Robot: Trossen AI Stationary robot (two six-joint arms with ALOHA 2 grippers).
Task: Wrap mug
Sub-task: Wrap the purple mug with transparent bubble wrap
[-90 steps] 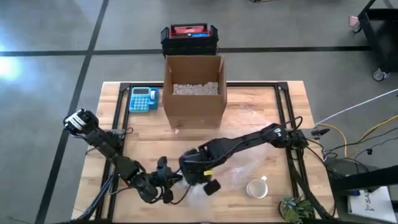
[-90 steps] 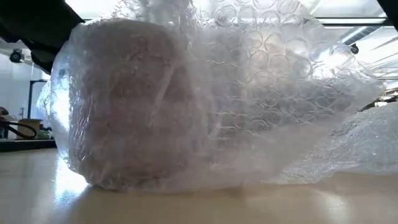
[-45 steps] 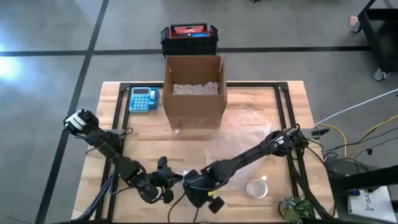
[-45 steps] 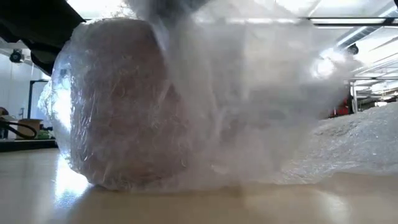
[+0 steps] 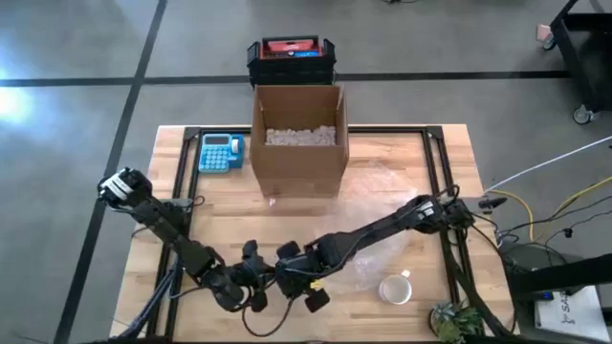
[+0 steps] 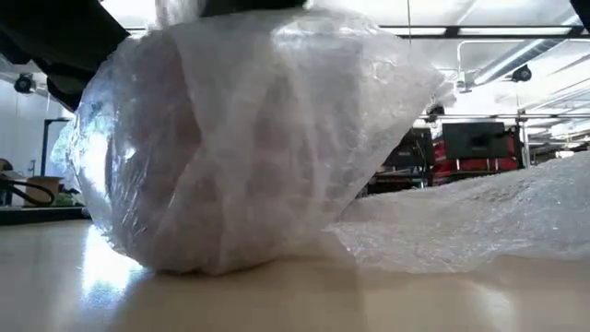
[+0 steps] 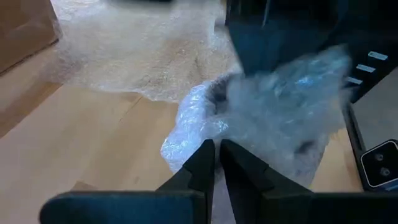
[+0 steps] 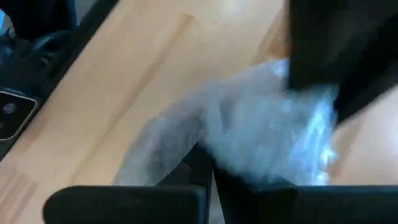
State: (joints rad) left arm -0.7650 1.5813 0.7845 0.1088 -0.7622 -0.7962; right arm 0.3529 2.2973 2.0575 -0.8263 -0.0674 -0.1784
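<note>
1. A bundle of bubble wrap (image 6: pixel 249 148) was seen at the near edge of the worktop (image 5: pixel 402 158), left of centre, with both end effectors brought in against it.
2. The mug named in the task could not be made out inside the bundle; only a rounded, brownish mass showed through the film in the low view.
3. A separate white mug (image 5: pixel 394 289) stood uncovered on the near right part of the worktop, just beside the loose sheet of bubble wrap (image 5: pixel 378 225) that was spread over the worktop's right half.
4. The left end effector (image 7: pixel 216 163) was held at the bundle's left side, its fingers closed almost together, bubble wrap caught between them.
5. The right end effector (image 8: pixel 208 165) was placed at the bundle's right side, its fingers closed on a fold of the bubble wrap.
6. An open cardboard box (image 5: pixel 297 143) holding packing peanuts (image 5: pixel 300 137) stood at the far centre of the worktop.
7. A blue calculator (image 5: pixel 220 152) lay just left of the box.
8. A black and red case (image 5: pixel 292 57) was seen on the floor beyond the worktop's far edge.
</note>
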